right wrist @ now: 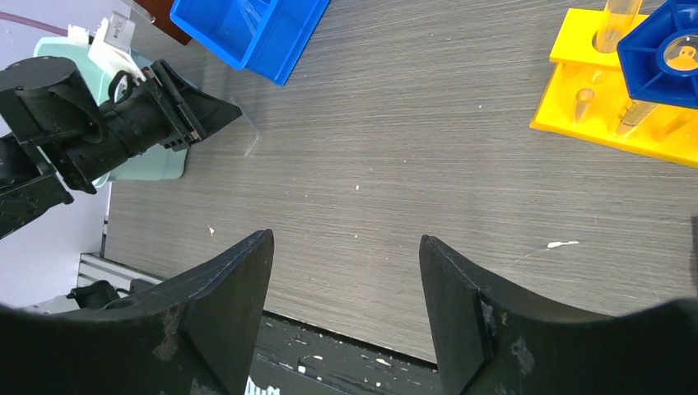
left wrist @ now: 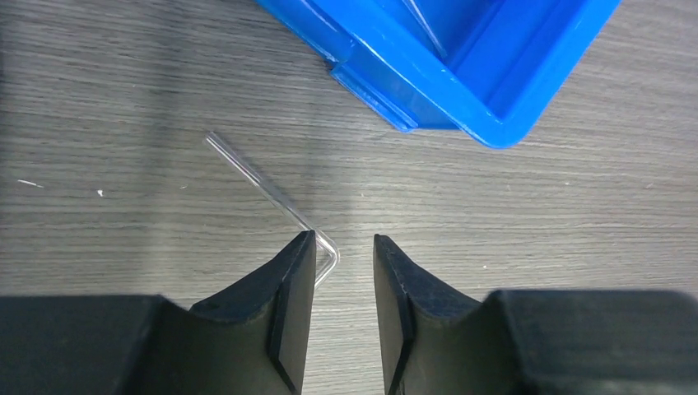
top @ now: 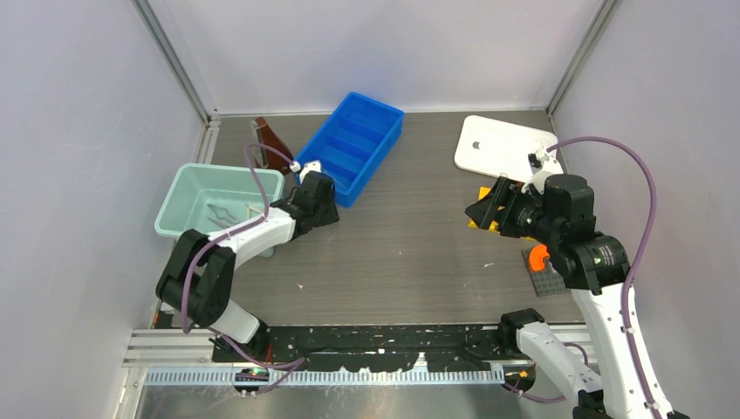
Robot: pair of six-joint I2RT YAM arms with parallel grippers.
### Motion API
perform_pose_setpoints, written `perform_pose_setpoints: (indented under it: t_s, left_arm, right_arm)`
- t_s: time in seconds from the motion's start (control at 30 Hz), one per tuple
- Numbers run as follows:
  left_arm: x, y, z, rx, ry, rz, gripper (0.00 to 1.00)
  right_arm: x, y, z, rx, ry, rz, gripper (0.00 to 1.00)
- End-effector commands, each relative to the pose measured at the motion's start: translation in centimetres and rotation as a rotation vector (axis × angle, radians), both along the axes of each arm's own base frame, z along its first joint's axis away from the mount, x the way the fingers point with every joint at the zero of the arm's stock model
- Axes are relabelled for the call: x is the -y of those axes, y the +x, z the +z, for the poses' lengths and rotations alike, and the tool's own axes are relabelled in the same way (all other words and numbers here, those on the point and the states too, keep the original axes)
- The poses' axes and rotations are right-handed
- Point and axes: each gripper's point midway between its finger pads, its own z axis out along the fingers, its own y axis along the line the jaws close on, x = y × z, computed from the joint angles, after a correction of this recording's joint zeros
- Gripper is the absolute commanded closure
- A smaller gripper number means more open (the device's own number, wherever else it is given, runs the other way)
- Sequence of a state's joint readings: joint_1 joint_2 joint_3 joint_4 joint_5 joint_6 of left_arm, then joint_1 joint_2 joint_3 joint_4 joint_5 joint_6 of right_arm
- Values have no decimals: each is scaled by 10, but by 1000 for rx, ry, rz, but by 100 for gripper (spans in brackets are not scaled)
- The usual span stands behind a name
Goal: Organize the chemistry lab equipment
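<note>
The left hand [left wrist: 344,245] hangs low over the desk [left wrist: 535,214] with its fingers apart by a narrow gap and nothing between them. A bent glass rod [left wrist: 262,183] lies flat on the desk. Its elbow sits at the tip of the left finger, and its long arm runs away to the far left. The blue bin [left wrist: 370,78] stands just beyond, to the far right.

We judge three hazards here:

- The elbow lies under one fingertip, not centred in the gap. If the hand closes now, it may push the rod aside or load the bend and snap it.
- The rod is thin, clear and flat on the desk. The fingers may scrape the desk and slide over it.
- If the rod is lifted by its elbow, the long arm may swing and strike the bin's rim.

The right hand [right wrist: 346,239] is wide apart and empty, above bare desk. The yellow rack [right wrist: 576,107] and the blue-capped tube [right wrist: 668,51] stand just beside it. A careless swing there could tip the rack.
</note>
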State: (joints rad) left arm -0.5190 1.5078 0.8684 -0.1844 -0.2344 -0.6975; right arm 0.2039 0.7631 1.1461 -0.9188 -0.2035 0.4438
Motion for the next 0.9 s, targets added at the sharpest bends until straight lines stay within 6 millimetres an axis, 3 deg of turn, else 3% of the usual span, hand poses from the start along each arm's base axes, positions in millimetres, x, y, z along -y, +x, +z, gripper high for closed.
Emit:
perform_pose_setpoints:
  t_s: [0.0, 0.53, 0.87]
  left_arm:
    - [-2, 1, -4, -16, 77, -62, 64]
    - [-12, 8, -46, -72, 147, 8, 64]
    - [-14, -7, -58, -123, 153, -15, 69]
  right_arm:
    - [-4, 1, 14, 61, 17, 20, 28]
    - [-3, 1, 6, 52, 9, 19, 28]
    - [-3, 2, 1, 44, 5, 22, 28]
